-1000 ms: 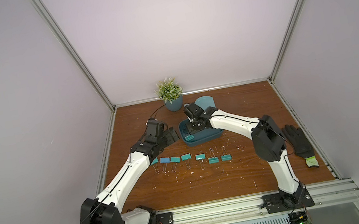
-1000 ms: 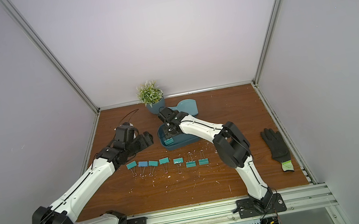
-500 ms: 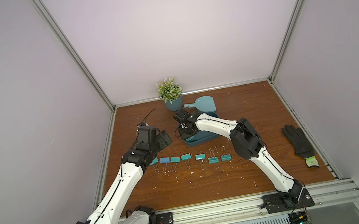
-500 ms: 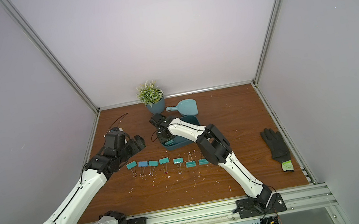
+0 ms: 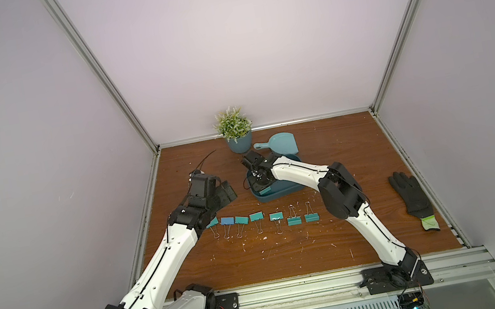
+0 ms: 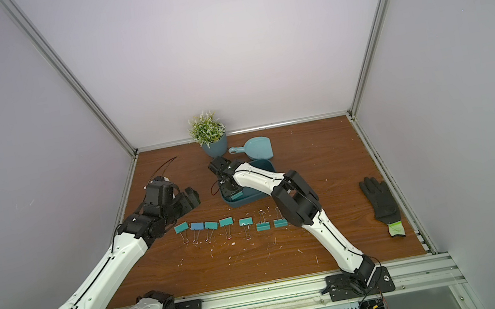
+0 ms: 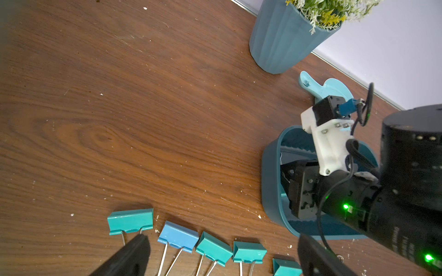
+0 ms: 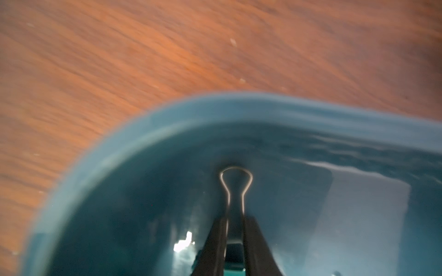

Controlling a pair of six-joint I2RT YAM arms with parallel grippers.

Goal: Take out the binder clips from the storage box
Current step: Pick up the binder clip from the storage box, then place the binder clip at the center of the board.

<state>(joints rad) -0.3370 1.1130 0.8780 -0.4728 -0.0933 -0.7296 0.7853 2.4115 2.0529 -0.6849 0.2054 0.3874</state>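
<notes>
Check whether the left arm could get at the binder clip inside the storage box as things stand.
Probably not. The right end effector is down inside the storage box, closed on the binder clip by its wire handle, blocking that corner. The left end effector hangs open beside the box.

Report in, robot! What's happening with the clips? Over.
Left gripper open. Right gripper shut on binder clip handle, inside storage box. Box wall near handle tip.

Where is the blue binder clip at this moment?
In both top views the blue binder clip lies on the wooden table, second from the row's left end, between two teal clips and outside the storage box.
</notes>
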